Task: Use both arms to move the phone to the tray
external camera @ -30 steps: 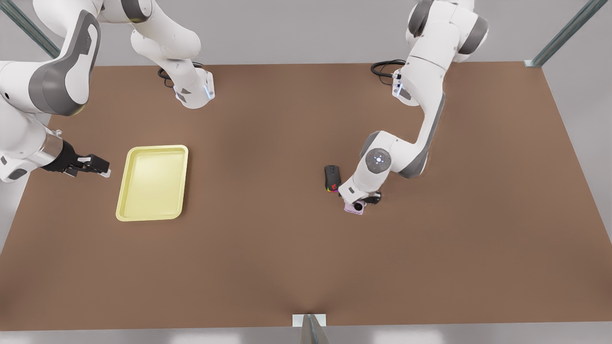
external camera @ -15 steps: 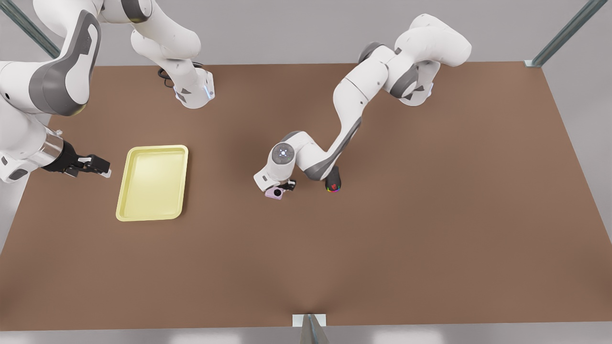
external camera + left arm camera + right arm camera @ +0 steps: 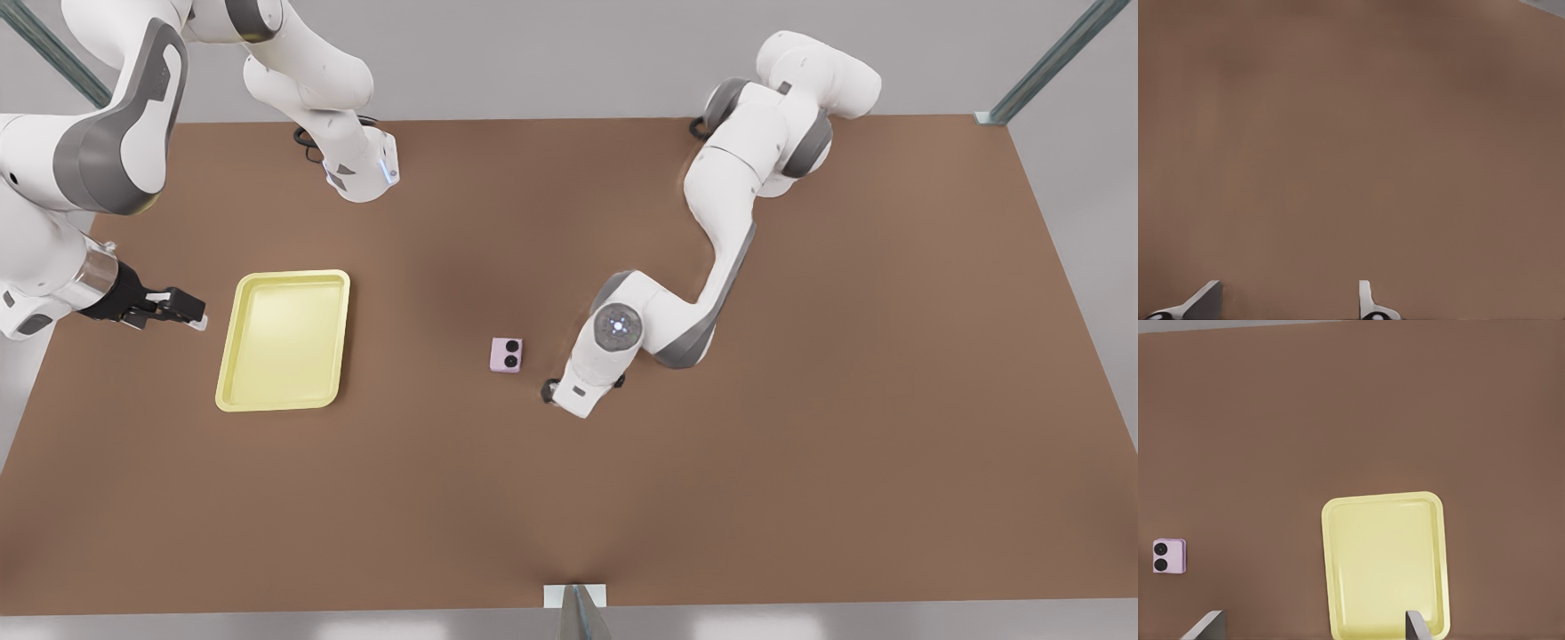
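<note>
The near strip of the brown desk point(image 3: 569, 516) lay bare from side to side, with a small metal bracket point(image 3: 575, 597) at the middle of its near edge.

Farther in, right of centre in the front view, the left pincer point(image 3: 1286, 305) hung pointing down over bare desk, its two fingers apart and holding nothing. Its arm's wrist, with a lit ring on the joint, covered most of it from the front.

The phone point(image 3: 507, 354) lay flat on the desk just to the front view's left of that wrist, apart from it. It lay face up, its two black circles showing, with open surface on all sides. A wide band of bare desk ran between the phone and the tray point(image 3: 233, 356).

The tray sat flat toward the front view's left, long side running near to far, and nothing lay in it.

Just beyond the tray's left rim, the right pincer point(image 3: 191, 316) waited with its fingers spread wide, aimed across the tray and not touching it.

Both arm bases stood at the far edge.
</note>
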You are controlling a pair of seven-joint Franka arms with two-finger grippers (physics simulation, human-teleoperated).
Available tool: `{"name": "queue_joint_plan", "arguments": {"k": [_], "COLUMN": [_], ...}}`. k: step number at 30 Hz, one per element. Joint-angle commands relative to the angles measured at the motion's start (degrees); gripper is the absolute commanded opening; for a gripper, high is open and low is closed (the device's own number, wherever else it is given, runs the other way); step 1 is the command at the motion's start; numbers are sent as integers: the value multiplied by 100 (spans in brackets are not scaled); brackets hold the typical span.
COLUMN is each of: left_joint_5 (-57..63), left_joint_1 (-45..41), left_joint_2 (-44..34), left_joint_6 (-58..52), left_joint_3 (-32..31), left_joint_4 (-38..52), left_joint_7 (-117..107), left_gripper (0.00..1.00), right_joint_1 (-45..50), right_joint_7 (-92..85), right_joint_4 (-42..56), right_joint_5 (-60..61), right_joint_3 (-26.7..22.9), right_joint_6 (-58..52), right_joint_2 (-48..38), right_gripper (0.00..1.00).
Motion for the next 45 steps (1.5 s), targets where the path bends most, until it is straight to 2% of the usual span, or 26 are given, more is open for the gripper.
{"name": "queue_joint_plan", "arguments": {"k": [1, 4, 5, 6, 7, 8, 10, 13, 20, 24, 26, 30, 34, 45], "left_joint_5": [-102, -119, -93, 20, 714, 900, 900, 847, 786, 786, 777, 777, 777, 768], "left_joint_1": [877, 1203, 1317, 1817, 2336, 2443, 2434, 2434, 2381, 2381, 2381, 2381, 2381, 2390], "left_joint_2": [-535, -1247, -1537, -2431, -3224, -3928, -4412, -4210, -4017, -3981, -3973, -3964, -3885, -3814], "left_joint_6": [-2386, -3185, -3282, -3151, -2870, -2501, -2518, -2544, -2518, -2509, -2509, -2518, -2509, -2492], "left_joint_3": [25, 1290, 1388, 933, 185, 34, 61, 105, 34, 34, 34, 34, 34, 34], "left_joint_4": [3, 3, -49, -987, -1736, -2509, -2897, -2792, -2554, -2554, -2563, -2554, -2554, -2546], "left_joint_7": [2250, 4121, 4343, 4395, 4413, 4431, 4694, 4712, 4624, 4624, 4633, 4633, 4633, 4633], "left_gripper": [100, 100, 100, 100, 100, 100, 100, 100, 100, 100, 100, 100, 100, 100], "right_joint_1": [16, 851, 1035, 1422, 1475, 1844, 2319, 2407, 3321, 3655, 3804, 3813, 3822, 3822], "right_joint_7": [34, 104, 122, 201, 359, 1069, 2337, 3259, 5078, 5457, 5422, 5457, 6081, 5730], "right_joint_4": [2, -33, 11, -6, -59, -489, -1052, -1887, -1949, -2010, -2239, -2713, -3443, -3707], "right_joint_5": [15, 32, 24, -55, 41, 24, 33, 392, 393, 375, -82, -73, -38, -82], "right_joint_3": [30, 162, 206, 223, 241, 276, 276, 311, 320, 311, 320, 338, 364, 426], "right_joint_6": [-47, -64, -423, -627, -373, 216, 770, 1913, 2870, 3443, 3592, 4383, 5692, 6484], "right_joint_2": [-38, 103, 94, 147, 208, 208, 296, 261, 1113, 1685, 1694, 1746, 1764, 2168], "right_gripper": [100, 100, 100, 100, 100, 100, 100, 100, 100, 100, 100, 100, 100, 100]}}
